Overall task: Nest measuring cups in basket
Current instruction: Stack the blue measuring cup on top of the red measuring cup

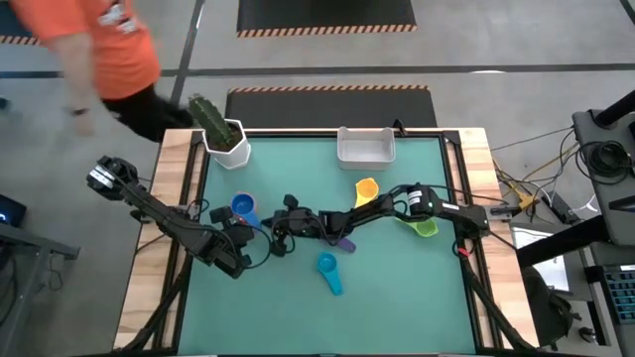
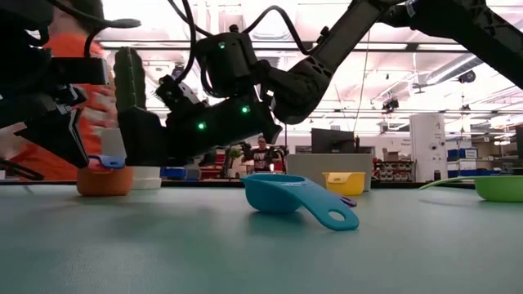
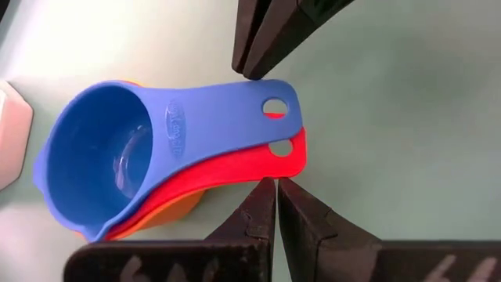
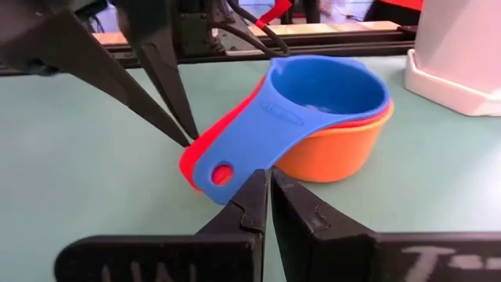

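At the left centre of the high view a stack of three measuring cups sits on the green table [image 1: 397, 297]: the blue cup [image 1: 243, 207] nested in the red cup [image 3: 235, 174], both inside the orange cup [image 4: 337, 153]. The left hand [image 1: 250, 230] and the right hand [image 1: 283, 216] point at this stack from opposite sides, each with its fingers pressed together and pinching nothing; their tips lie just beside the overlapping blue and red handles. Raised lettering runs along the blue handle, too small to read. The teal cup [image 1: 328, 271] lies lower centre, the yellow cup [image 1: 366, 189] right of centre, the green cup [image 1: 425, 227] further right, and a purple cup [image 1: 344, 241] shows under the right arm. The white basket [image 1: 366, 147] stands at the top edge, a cactus pot [image 1: 226, 145] at upper left.
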